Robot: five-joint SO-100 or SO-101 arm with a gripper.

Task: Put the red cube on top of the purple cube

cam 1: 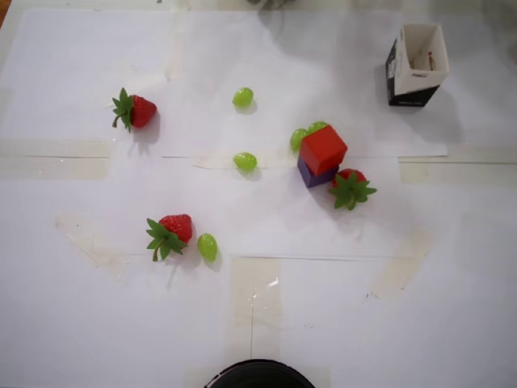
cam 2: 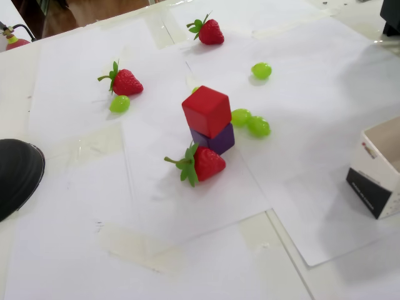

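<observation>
Paper-covered table (cam 1: 97, 323) — strawberries (cam 1: 171, 229), grapes (cam 1: 208, 246), perhaps a carton (cam 1: 415, 65).

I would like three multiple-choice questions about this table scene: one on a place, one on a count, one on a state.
1. Where is the small bright-red block?
A. on the dark-purple block
B. in the open white-and-black carton
C. beside a green grape

2. How many red strawberries with green leaves lie on the white paper?
A. two
B. three
C. five

3. How does the carton stand in the overhead view?
A. closed
B. flattened
C. open at the top

Answers: 1 A, red sits directly above purple in both views. 2 B, three show in each view. 3 C, its white inside is visible.
</observation>
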